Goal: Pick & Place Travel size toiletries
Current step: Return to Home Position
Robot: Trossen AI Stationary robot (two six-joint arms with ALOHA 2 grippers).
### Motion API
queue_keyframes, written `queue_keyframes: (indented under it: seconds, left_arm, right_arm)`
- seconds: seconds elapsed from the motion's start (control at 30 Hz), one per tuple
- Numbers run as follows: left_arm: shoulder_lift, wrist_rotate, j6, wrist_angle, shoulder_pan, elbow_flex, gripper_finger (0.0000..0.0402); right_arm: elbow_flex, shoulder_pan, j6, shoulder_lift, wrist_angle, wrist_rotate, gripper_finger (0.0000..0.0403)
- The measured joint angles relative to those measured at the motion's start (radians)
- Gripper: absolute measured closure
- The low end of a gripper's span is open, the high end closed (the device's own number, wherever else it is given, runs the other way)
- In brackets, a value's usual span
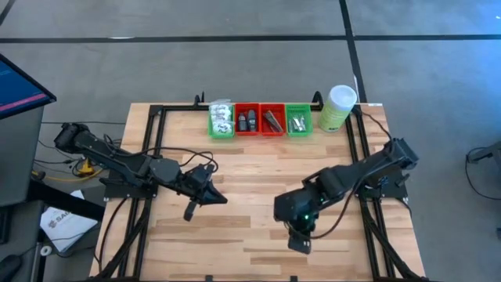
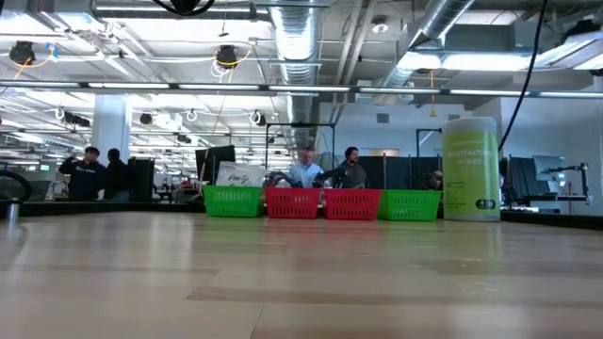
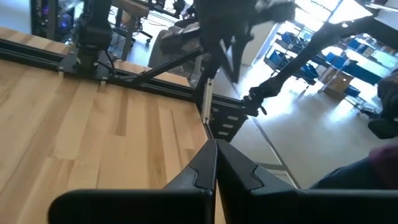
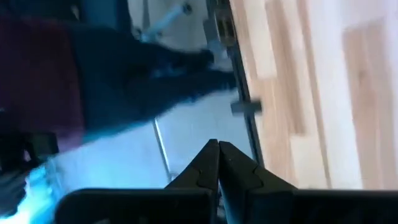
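The travel size toiletries lie in a row of small trays at the table's far edge. White packets (image 1: pixel 221 117) fill the left green tray (image 2: pixel 232 201). Dark pieces (image 1: pixel 247 120) lie in a red tray (image 2: pixel 292 201), dark bars (image 1: pixel 272 119) in the second red tray (image 2: pixel 352 202), and silvery tubes (image 1: pixel 297 122) in the right green tray (image 2: pixel 409 203). My left gripper (image 1: pixel 219 199) (image 3: pixel 216 149) hovers shut over the table's middle left, holding nothing. My right gripper (image 1: pixel 300 244) (image 4: pixel 217 148) is shut and holds nothing, slanting down near the table's near edge.
A tall pale green canister with a white lid (image 1: pixel 338 107) (image 2: pixel 469 168) stands right of the trays. Black frame rails (image 1: pixel 149 149) run along the table's left and right sides. Bare wood lies between the grippers and the trays. People stand in the room beyond.
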Motion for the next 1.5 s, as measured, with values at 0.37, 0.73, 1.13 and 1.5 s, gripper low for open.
queue_keyframes:
  seconds: [0.37,0.73,1.13,1.5]
  left_arm:
    - [0.0,-0.101,0.002,0.001,0.0,0.0,0.0401]
    - [0.0,-0.203,0.003,0.001,0.0,0.0,0.0401]
    - [-0.001,-0.277,0.0,0.007,0.0,0.0,0.0401]
    - [-0.001,-0.276,-0.03,0.007,0.032,0.0,0.0401]
  right_arm:
    - [0.003,-0.074,-0.182,-0.014,-0.007,0.171,0.0403]
    - [-0.007,-0.123,-0.33,-0.014,-0.157,0.341,0.0403]
    - [-0.007,-0.181,-0.329,-0.014,-0.194,0.157,0.0403]
    - [-0.006,-0.214,-0.433,-0.035,-0.174,0.367,0.0403]
